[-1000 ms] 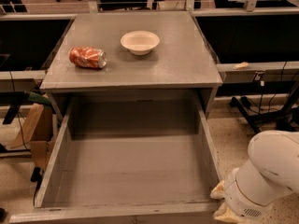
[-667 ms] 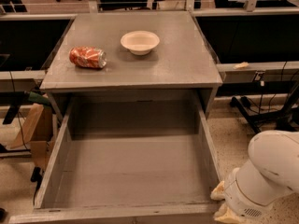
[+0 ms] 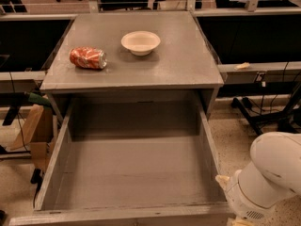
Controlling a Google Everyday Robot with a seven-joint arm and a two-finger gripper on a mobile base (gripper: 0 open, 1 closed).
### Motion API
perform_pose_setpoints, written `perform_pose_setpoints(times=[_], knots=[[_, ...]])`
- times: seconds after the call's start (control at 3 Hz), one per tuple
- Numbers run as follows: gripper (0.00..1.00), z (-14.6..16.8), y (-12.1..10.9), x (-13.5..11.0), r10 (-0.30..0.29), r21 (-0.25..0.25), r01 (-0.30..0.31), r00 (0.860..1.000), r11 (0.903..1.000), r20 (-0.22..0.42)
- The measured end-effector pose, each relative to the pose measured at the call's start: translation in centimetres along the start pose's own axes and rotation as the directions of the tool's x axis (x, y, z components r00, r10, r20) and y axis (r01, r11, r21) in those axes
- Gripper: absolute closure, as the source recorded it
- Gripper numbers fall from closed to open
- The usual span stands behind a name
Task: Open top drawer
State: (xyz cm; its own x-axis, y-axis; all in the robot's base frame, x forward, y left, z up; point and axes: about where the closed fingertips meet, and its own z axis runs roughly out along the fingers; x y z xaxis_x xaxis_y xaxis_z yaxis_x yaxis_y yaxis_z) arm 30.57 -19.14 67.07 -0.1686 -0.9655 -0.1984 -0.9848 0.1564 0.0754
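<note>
One deep grey boxy top drawer [image 3: 131, 173] out; pincer [image 3: 229, 199] by its front-right corner, wide open.

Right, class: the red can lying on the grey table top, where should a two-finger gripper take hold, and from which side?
Probably mid-length on the red can, around its round body, coming from above. It lies on its side, long axis roughly left to right, so jaws closing front to back span its width. The gripper sits low on the right, beside the front corner of the open top drawer.
</note>
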Motion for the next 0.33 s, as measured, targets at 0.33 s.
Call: perform_pose_setpoints(times=[0.33], knots=[[0.00,0.00,0.00,0.00,0.000,0.000,0.000,1.000,1.0000,0.000]])
